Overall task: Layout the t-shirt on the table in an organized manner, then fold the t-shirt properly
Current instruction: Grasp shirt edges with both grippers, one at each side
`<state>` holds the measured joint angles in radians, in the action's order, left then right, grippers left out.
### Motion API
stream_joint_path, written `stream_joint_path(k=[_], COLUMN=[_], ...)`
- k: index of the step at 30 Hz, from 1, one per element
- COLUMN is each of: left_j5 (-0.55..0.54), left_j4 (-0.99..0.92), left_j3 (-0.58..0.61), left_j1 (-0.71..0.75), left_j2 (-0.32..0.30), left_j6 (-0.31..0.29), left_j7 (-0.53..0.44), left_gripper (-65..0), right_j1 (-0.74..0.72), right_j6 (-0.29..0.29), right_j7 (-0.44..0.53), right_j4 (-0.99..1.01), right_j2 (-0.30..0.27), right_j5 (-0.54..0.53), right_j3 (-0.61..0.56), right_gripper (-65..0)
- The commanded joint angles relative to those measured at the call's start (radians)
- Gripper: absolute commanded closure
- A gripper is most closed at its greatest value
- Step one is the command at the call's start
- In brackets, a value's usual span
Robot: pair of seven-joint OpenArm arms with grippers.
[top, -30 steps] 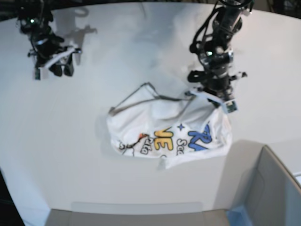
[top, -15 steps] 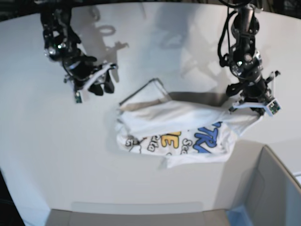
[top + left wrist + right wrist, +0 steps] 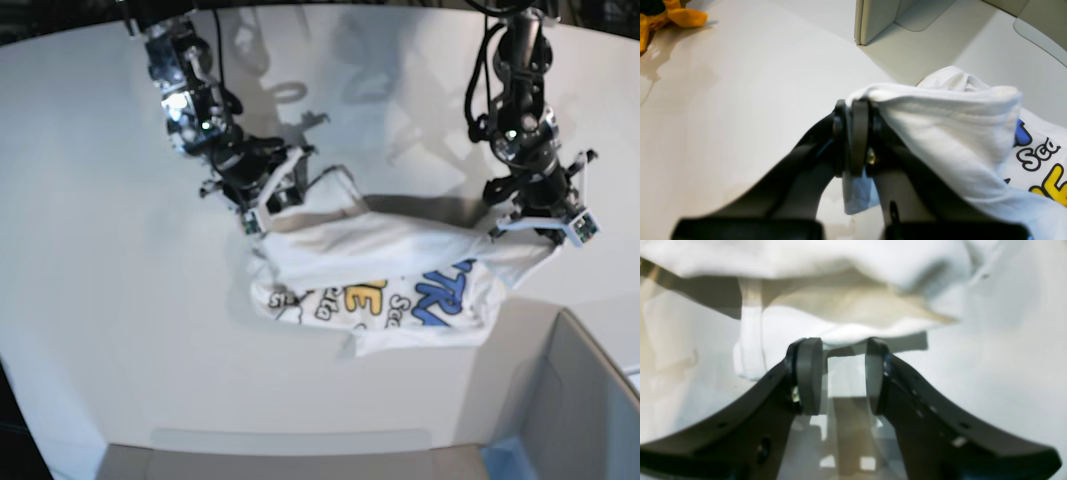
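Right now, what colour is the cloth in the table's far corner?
Orange cloth, clearest in the left wrist view.

The white printed cloth t-shirt (image 3: 400, 275) is bunched, so most of its print is folded under; only parts of the blue and yellow letters show. In the right wrist view the cloth is blurred, with no print legible. The orange cloth (image 3: 660, 16) and the grey bin (image 3: 580, 410) are cut off by picture edges.
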<state>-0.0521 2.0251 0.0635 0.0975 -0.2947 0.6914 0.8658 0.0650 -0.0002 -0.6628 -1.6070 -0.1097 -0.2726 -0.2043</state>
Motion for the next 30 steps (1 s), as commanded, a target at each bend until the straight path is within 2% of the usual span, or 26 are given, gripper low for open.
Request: stream_joint_path(k=[1, 4, 8, 13, 17, 22, 30], left_j5=[0.024, 0.024, 0.024, 0.024, 0.024, 0.024, 0.024], left_j4=[0.018, 0.018, 0.018, 0.018, 0.018, 0.018, 0.018], left_j3=[-0.004, -0.004, -0.004, 0.000, 0.003, 0.003, 0.002], left_j1=[-0.011, -0.011, -0.009, -0.009, -0.009, -0.009, -0.002], left_j2=[-0.010, -0.010, -0.010, -0.010, -0.010, -0.010, -0.010], left_j6=[0.007, 0.007, 0.007, 0.007, 0.007, 0.007, 0.007], left_j7=[-0.029, -0.029, -0.029, -0.029, -0.029, -0.029, -0.024], left_gripper=[0.0, 0.0, 0.0, 0.0, 0.0, 0.0, 0.0], right_j1=[-0.020, -0.029, 0.037, 0.065, 0.040, -0.003, -0.047], right_j6=[0.002, 0.001, 0.004, 0.001, 0.004, 0.007, 0.009], right_j7=[0.022, 0.022, 0.022, 0.022, 0.022, 0.022, 0.022], right_j4=[-0.002, 0.015, -0.056, -0.074, 0.007, 0.093, 0.104], right_j2=[0.011, 0.034, 0.092, 0.094, 0.092, 0.094, 0.115], right_j5=[0.000, -0.001, -0.037, -0.204, -0.290, -0.290, -0.290], right_j3=[0.007, 0.026, 0.085, 0.162, 0.208, 0.205, 0.202], right_gripper=[-22.8, -22.8, -22.8, -22.8, -22.8, -22.8, -22.8])
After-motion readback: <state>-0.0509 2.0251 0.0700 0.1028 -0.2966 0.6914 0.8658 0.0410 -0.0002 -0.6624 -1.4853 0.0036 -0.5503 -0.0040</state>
